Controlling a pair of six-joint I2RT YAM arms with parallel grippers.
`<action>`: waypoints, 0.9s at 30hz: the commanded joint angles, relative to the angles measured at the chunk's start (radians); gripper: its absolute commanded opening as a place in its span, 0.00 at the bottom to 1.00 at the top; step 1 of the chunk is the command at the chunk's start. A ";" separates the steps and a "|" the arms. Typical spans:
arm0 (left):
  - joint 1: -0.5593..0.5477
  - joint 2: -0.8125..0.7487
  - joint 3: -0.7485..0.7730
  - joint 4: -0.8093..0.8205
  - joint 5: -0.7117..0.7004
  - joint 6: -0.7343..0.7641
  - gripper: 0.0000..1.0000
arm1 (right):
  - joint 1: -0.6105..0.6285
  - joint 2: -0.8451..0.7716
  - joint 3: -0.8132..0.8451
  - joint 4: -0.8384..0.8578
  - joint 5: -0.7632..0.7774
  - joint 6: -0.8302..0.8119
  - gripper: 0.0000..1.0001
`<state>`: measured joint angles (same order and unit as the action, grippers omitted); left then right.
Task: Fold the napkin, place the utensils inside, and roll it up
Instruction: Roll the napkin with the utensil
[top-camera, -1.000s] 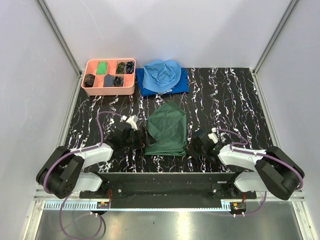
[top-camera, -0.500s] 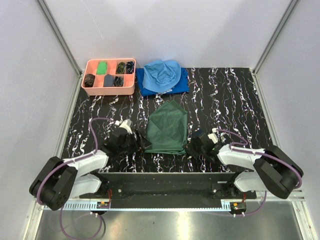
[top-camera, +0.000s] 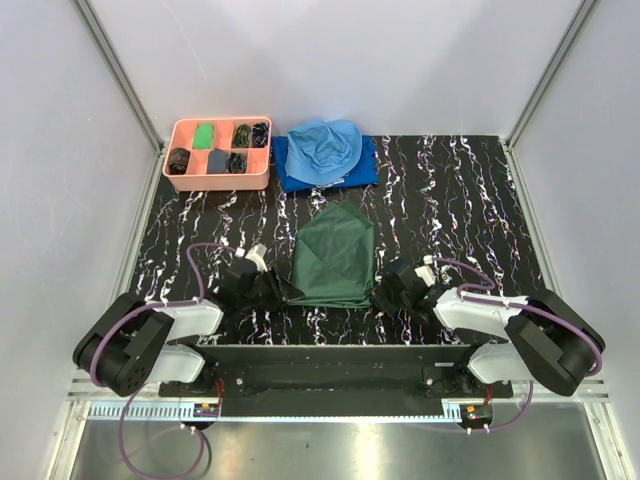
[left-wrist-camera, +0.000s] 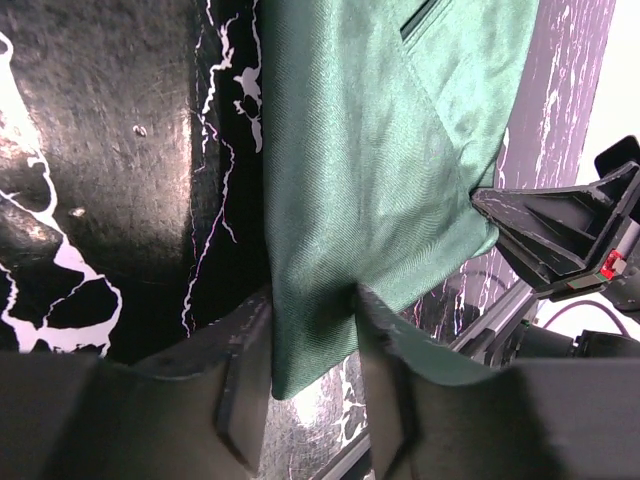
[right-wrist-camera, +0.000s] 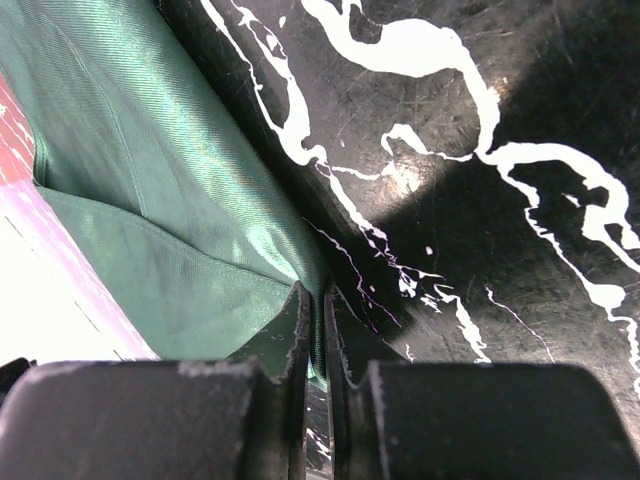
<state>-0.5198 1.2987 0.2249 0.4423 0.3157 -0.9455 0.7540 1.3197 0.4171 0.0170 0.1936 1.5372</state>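
The dark green napkin (top-camera: 338, 258) lies folded on the black marbled table, its point facing away from the arms. My left gripper (top-camera: 285, 290) is at the near left corner. In the left wrist view that corner of the napkin (left-wrist-camera: 380, 150) hangs between the jaws of my left gripper (left-wrist-camera: 312, 300), which still stand apart. My right gripper (top-camera: 382, 293) is at the near right corner. The right wrist view shows my right gripper (right-wrist-camera: 312, 300) pinched shut on the edge of the napkin (right-wrist-camera: 130, 180). The utensils are out of view.
A pink tray (top-camera: 220, 184) with small dark and green items stands at the back left. Beside it a light blue cloth (top-camera: 325, 148) lies on a royal-blue cloth (top-camera: 360, 172). The right arm's gripper (left-wrist-camera: 560, 235) shows across the napkin in the left wrist view.
My left gripper has come in to the napkin's near left corner and its jaws have narrowed around it. The napkin's left edge has shifted slightly. The right gripper has kept its hold.
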 joint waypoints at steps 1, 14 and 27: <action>0.003 0.024 0.008 0.036 0.028 -0.012 0.34 | 0.008 0.021 0.011 -0.052 0.058 -0.031 0.00; 0.084 0.045 0.082 -0.073 0.118 0.013 0.02 | 0.010 -0.172 0.061 -0.153 0.159 -0.342 0.51; 0.205 0.097 0.198 -0.230 0.315 0.080 0.00 | 0.332 0.099 0.414 -0.038 0.262 -1.197 0.75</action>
<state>-0.3462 1.3911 0.3614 0.2611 0.5346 -0.9077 0.9512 1.2861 0.7078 -0.0776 0.3412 0.6708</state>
